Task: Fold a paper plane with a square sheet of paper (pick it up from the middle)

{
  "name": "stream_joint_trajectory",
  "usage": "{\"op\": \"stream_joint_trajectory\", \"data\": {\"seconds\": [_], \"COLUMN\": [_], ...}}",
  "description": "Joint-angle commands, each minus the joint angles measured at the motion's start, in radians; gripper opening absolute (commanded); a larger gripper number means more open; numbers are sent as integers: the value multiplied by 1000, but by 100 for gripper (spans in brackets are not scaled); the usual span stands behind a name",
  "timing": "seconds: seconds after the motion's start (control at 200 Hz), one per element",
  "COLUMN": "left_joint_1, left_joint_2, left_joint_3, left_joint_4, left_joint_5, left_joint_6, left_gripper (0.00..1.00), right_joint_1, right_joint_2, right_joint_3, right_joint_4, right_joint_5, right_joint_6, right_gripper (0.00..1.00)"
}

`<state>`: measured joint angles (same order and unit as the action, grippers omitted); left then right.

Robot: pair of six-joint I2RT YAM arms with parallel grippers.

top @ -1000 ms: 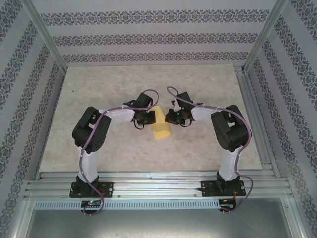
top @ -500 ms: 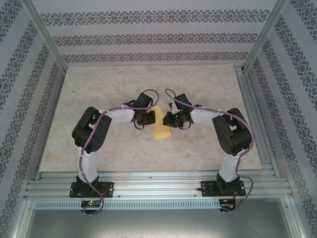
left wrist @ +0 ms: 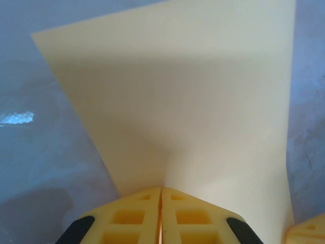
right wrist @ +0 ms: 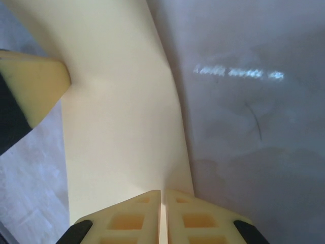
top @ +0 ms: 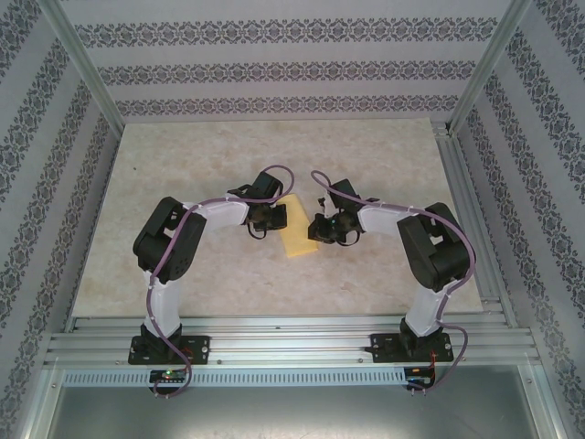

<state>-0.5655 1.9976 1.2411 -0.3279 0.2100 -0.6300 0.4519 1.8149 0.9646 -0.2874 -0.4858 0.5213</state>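
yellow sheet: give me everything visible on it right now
The yellow sheet is thin, plain, matte paper, unprinted. From above it shows as a narrow slanted strip over the middle of the table. It bows rather than lies flat, with soft creases. The left end effector and right end effector are each shut on it from opposite sides.

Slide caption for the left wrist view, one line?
Left end effector pinched shut on the near edge of the yellow sheet of paper, which fans out above the table.
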Motion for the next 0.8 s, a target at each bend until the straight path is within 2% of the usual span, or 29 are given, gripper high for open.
{"op": "stream_joint_trajectory", "data": {"seconds": [0.0,0.185,0.435,0.634,0.794], "left_joint_1": [-15,-16,-17,-19,-19], "left_joint_2": [84,88,91,91,85], "left_joint_3": [-48,-45,-42,-40,-43], "left_joint_4": [-120,-121,-120,-119,-122], "left_joint_5": [-62,-61,-61,-58,-59], "left_joint_6": [6,6,6,13,19], "left_gripper": [10,10,10,10,10], "right_joint_1": [13,8,16,14,13], "right_joint_2": [-6,11,-113,-57,-195], "right_joint_3": [-41,-93,-139,-143,-76], "right_joint_4": [-5,-20,-35,-55,24], "right_joint_5": [-29,13,-24,26,-23], "right_joint_6": [-5,-7,2,3,66], "right_gripper": [12,11,11,11,14]}}
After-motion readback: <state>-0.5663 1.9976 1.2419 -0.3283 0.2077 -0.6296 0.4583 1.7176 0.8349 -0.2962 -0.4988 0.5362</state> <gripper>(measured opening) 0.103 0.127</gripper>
